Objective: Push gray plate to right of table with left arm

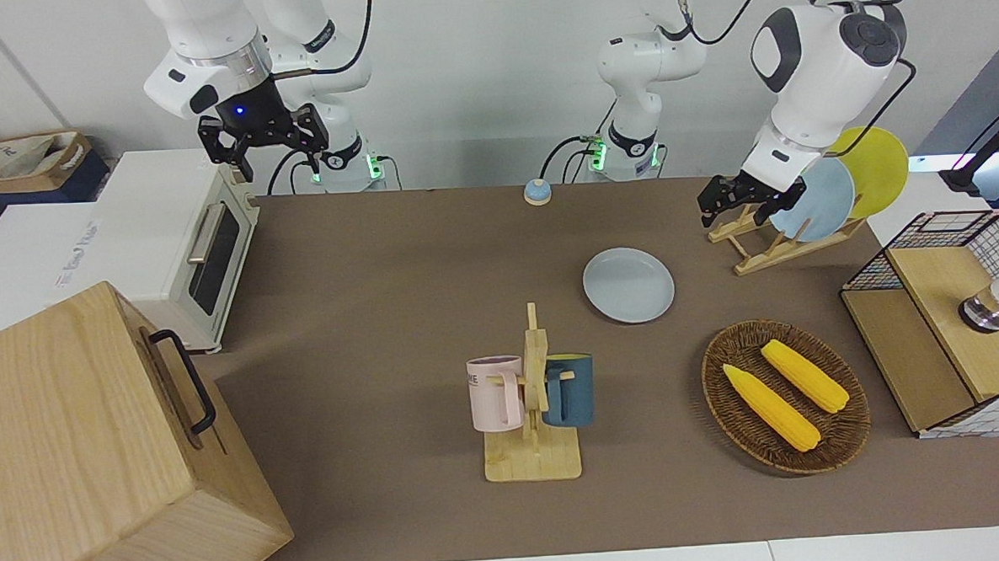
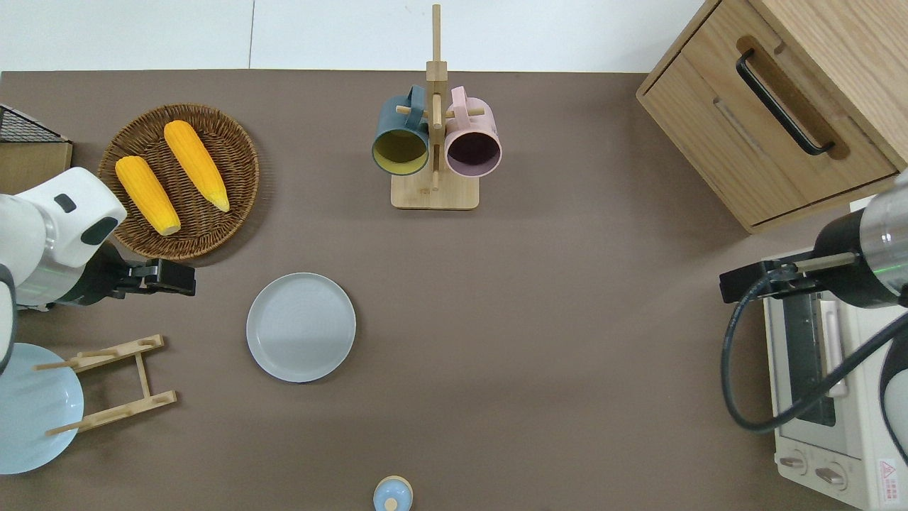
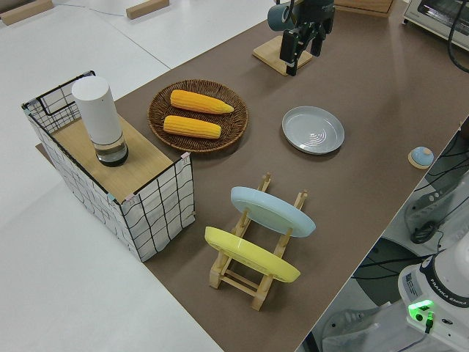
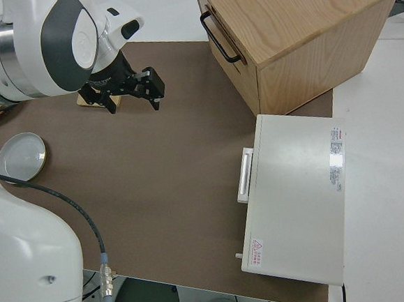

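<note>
Wooden cabinet [image 1: 94, 450] up closest, toaster oven [image 1: 186, 244] next to it. Gray plate [image 1: 629, 284] flat on the table [image 1: 383, 319], between the mug stand [image 1: 532, 397] and the plate rack [image 1: 768, 243], beside the corn basket [image 1: 784, 396]. Left gripper [image 2: 164, 277] up in the air by the basket's edge, not touching the plate; those jaws are open. Right gripper [image 1: 264, 135] parked, jaws spread wide. So basically not started yet: whole push toward the right arm's end still to do.

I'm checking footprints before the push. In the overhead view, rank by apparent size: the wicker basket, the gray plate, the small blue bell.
1. wicker basket, widest
2. gray plate, clearly narrower than the basket
3. small blue bell, by far the smallest, partly cut off at the view's edge
</note>
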`<action>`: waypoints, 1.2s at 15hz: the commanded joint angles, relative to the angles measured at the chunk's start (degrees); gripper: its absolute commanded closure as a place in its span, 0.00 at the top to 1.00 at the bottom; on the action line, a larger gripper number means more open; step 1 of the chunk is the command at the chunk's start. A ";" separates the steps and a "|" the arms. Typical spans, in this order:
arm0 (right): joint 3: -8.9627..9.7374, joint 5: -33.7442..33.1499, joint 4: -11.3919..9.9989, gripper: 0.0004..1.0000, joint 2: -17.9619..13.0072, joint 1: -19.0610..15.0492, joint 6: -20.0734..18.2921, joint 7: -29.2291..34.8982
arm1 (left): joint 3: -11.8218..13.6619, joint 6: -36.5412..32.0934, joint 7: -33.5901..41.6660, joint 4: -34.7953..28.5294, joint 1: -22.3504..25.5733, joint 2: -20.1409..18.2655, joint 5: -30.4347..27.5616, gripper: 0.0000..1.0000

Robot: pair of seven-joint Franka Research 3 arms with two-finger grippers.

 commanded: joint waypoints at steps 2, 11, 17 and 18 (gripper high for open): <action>0.32 0.46 0.05 0.98 -0.43 -0.62 -0.69 -0.15 | 0.14 11.67 -0.02 -12.82 -0.75 -4.07 -1.47 0.99; 0.32 0.46 -0.03 0.98 -0.43 -0.62 -0.69 -0.15 | -0.74 28.80 -0.63 -27.15 -1.89 -3.63 -1.74 0.99; 0.32 0.46 -0.03 0.98 -0.43 -0.62 -0.69 -0.15 | -0.83 38.32 -1.87 -33.23 -3.57 -0.56 -2.18 0.99; 0.32 0.46 -0.03 0.98 -0.43 -0.62 -0.69 -0.15 | -0.83 38.67 -1.87 -33.23 -3.57 0.32 -2.18 0.99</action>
